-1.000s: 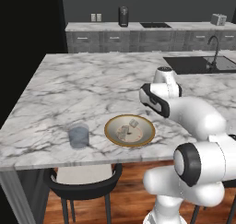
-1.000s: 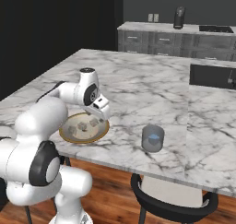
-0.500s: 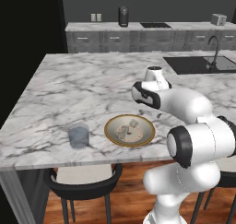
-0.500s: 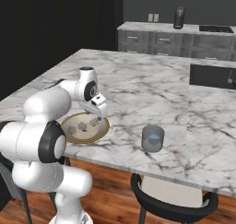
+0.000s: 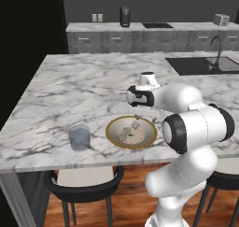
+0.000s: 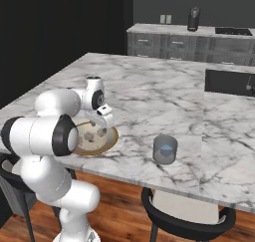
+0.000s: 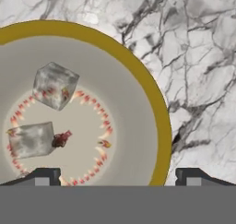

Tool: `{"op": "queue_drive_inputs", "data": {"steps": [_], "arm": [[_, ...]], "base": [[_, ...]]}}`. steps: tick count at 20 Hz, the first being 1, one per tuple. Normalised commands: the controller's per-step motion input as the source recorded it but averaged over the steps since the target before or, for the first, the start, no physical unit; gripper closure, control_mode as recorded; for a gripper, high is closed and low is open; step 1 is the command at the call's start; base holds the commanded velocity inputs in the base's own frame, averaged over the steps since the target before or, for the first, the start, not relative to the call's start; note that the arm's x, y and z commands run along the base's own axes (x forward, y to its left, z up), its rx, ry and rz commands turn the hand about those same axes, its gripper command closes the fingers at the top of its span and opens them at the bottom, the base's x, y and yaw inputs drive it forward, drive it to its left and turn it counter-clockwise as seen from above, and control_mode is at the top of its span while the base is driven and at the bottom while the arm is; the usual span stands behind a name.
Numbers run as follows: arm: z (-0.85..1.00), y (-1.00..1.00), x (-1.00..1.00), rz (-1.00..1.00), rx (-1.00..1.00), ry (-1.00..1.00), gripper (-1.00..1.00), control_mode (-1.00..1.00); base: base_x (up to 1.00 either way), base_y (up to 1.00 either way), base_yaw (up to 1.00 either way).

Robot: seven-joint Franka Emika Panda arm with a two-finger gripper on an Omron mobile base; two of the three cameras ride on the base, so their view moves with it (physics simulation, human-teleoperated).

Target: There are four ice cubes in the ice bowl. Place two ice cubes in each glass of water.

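The ice bowl, with its golden-brown rim, sits near the front edge of the marble island. Two pale ice cubes lie in its left half in the hand view; cubes also show in both base views. My gripper hangs open just above the bowl's back part, holding nothing, with one fingertip over the inside and the other past the rim. One glass of water stands left of the bowl. A glass of water stands to its right in the right base view.
The island's front edge runs close below the bowl, with dark stools under it. A sink lies at the far right. A back counter with a dark appliance stands behind.
The hand has swung in from beside the bowl and come down over it. The jaws stayed open. The bowl, cubes and glasses have not moved.
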Motion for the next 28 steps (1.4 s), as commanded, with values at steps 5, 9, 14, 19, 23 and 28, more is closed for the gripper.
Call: {"op": "queue_drive_inputs", "data": {"steps": [5,9,14,19,23,28], "arm": [[-0.24,0.11,0.15,-0.04,0.00,0.02,-1.00,-1.00],[-0.21,0.07,0.18,-0.10,0.01,0.00,-1.00,-1.00],[-0.30,0.09,0.16,-0.11,0.00,0.00,-1.00,-1.00],[-0.21,0.17,0.29,-0.04,0.02,-0.03,-1.00,-1.00],[-0.21,0.02,0.28,0.00,0.05,-0.07,-1.00,-1.00],[-0.26,0.00,0.20,0.00,0.04,-0.01,-1.00,-1.00]], "base": [[0.00,0.00,0.00],[0.00,0.00,0.00],[0.00,0.00,0.00],[0.00,0.00,0.00],[0.00,0.00,0.00],[0.00,0.00,0.00]]}}
